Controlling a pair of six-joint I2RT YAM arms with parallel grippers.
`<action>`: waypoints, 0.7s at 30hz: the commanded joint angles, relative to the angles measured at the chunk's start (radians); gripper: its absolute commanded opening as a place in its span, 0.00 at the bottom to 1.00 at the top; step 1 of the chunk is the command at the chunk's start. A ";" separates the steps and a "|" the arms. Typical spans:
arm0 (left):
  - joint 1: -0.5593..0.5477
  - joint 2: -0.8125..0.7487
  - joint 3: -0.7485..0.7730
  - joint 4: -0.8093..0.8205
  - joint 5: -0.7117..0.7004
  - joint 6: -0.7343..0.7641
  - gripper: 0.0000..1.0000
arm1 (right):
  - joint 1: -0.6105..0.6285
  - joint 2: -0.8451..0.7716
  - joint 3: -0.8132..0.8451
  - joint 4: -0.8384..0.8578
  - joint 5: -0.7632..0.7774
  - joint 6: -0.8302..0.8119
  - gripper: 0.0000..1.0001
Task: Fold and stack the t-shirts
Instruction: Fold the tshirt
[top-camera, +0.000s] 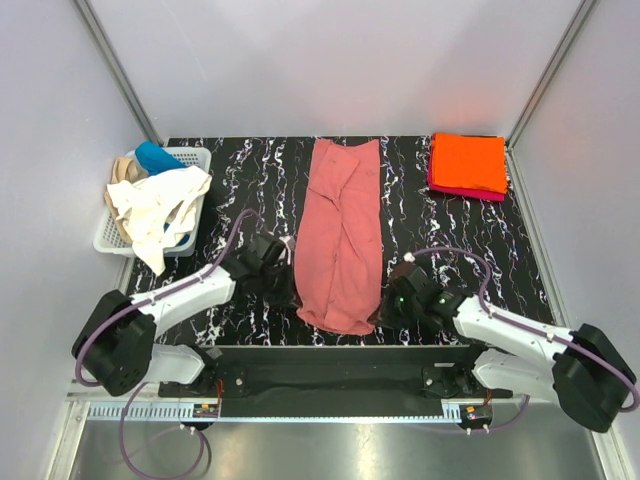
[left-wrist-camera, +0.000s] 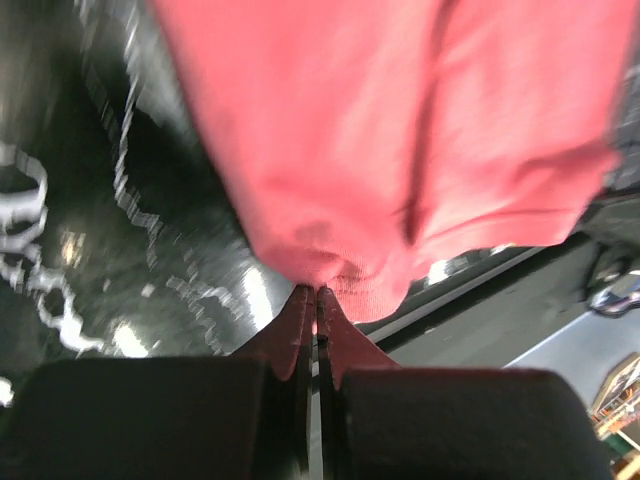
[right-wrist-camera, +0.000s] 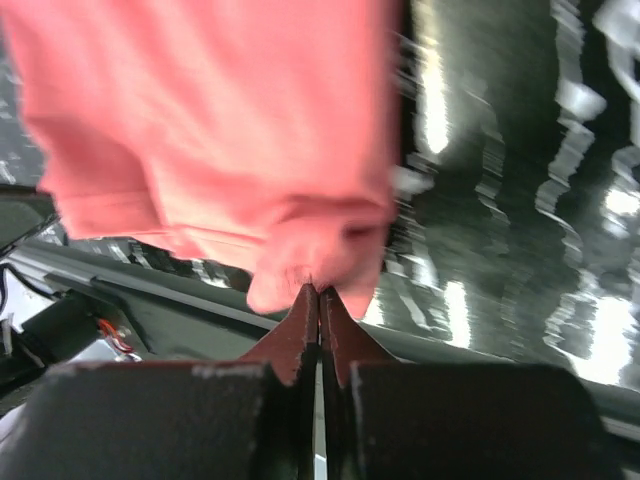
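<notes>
A salmon-pink t-shirt (top-camera: 343, 231) lies folded into a long strip down the middle of the black marbled table (top-camera: 455, 250). My left gripper (top-camera: 291, 295) is shut on the strip's near left corner (left-wrist-camera: 320, 262), the cloth pinched at its fingertips (left-wrist-camera: 300, 310). At the near right corner (right-wrist-camera: 315, 262), my right gripper (top-camera: 383, 312) is shut on the cloth too. A folded orange t-shirt (top-camera: 468, 161) lies on a magenta one (top-camera: 462, 190) at the far right corner. Cream-white (top-camera: 160, 210), tan (top-camera: 122, 170) and blue (top-camera: 157, 157) t-shirts spill from the basket.
A white lattice basket (top-camera: 188, 160) stands at the far left of the table. The table's near edge and a black rail (top-camera: 340, 355) run just below both grippers. Grey walls close in the sides and back.
</notes>
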 joint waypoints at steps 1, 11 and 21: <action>0.031 0.038 0.095 0.016 0.032 0.030 0.00 | -0.007 0.068 0.127 0.001 0.051 -0.090 0.00; 0.150 0.303 0.412 -0.019 0.070 0.105 0.00 | -0.210 0.373 0.432 -0.002 -0.021 -0.377 0.00; 0.249 0.513 0.707 -0.051 0.095 0.155 0.00 | -0.362 0.608 0.681 -0.010 -0.137 -0.525 0.00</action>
